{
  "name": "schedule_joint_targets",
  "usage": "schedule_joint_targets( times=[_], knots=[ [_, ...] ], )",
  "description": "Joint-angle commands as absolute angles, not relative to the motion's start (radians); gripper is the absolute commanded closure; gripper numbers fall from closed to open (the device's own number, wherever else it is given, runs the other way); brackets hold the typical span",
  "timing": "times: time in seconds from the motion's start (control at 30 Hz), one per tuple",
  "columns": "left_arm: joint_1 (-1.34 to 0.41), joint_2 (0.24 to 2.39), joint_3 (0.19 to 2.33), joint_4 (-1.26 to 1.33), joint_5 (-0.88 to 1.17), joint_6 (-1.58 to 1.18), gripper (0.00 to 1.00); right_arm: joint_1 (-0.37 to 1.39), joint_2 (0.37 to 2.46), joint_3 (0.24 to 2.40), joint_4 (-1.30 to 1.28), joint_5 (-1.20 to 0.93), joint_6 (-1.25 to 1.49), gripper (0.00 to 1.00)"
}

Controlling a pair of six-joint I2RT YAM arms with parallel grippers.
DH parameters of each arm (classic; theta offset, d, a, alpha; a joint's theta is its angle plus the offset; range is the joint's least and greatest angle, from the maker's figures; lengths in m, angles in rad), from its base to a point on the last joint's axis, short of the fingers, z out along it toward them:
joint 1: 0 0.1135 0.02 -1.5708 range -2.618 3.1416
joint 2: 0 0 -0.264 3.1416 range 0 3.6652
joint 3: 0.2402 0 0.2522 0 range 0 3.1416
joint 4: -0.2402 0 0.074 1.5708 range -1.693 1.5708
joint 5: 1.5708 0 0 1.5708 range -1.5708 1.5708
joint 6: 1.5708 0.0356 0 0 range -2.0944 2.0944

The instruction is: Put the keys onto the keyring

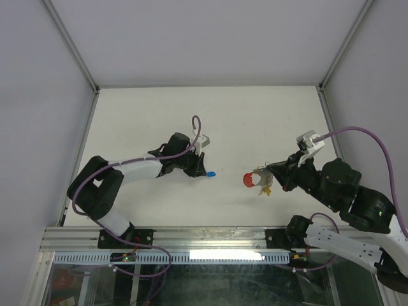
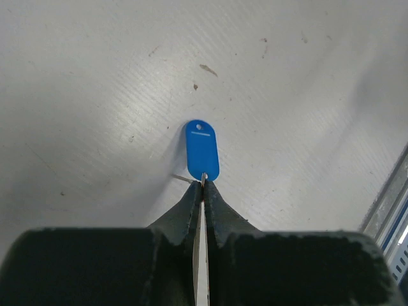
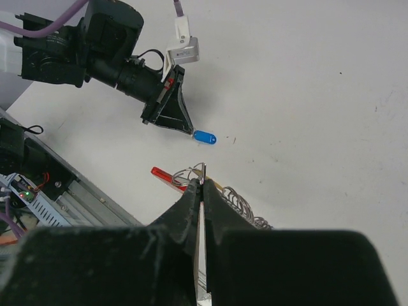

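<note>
**Both grippers closed on small things**

Over the table (image 1: 159, 115), the left gripper (image 2: 203, 182) pinches the blue key (image 2: 202, 150) at its near end, its blade hidden. The right gripper (image 3: 201, 183) clamps the keyring (image 3: 193, 171) beside the red key (image 3: 162, 174); the thin wire loops blur together.

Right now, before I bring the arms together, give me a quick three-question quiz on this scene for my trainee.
1. True or false: the left end effector is shut on the blue oval plastic-headed key.
2. Which colour is the plastic key head beside the thin silvery wire keyring pinched by the right end effector? A red, B green, C black.
3. Does the blue key touch the keyring?
Key: 1 true. 2 A, the red key head. 3 No, bare white table lies between them.
</note>
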State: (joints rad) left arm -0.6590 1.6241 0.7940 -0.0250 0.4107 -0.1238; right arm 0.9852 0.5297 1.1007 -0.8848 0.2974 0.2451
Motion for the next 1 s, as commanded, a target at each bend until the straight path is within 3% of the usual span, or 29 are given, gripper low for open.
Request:
schedule_joint_targets(
  times=[0.0,0.37,0.8,0.97],
  knots=[
    [-0.654,1.502,0.818,-0.026,0.409,-0.128,1.00,0.985,0.541,1.120,-0.787,0.238,0.245,1.00],
    [-0.694,1.251,0.941,-0.196,0.241,0.036,1.00,0.984,0.571,1.081,-0.670,0.028,0.021,1.00],
    [-0.721,0.999,1.135,-0.347,0.261,0.283,1.00,0.984,0.537,0.801,-0.072,-0.299,-0.427,1.00],
    [-0.720,0.934,1.175,-0.351,0.335,0.336,1.00,0.985,0.601,0.793,0.070,-0.356,-0.484,1.00]
  ],
)
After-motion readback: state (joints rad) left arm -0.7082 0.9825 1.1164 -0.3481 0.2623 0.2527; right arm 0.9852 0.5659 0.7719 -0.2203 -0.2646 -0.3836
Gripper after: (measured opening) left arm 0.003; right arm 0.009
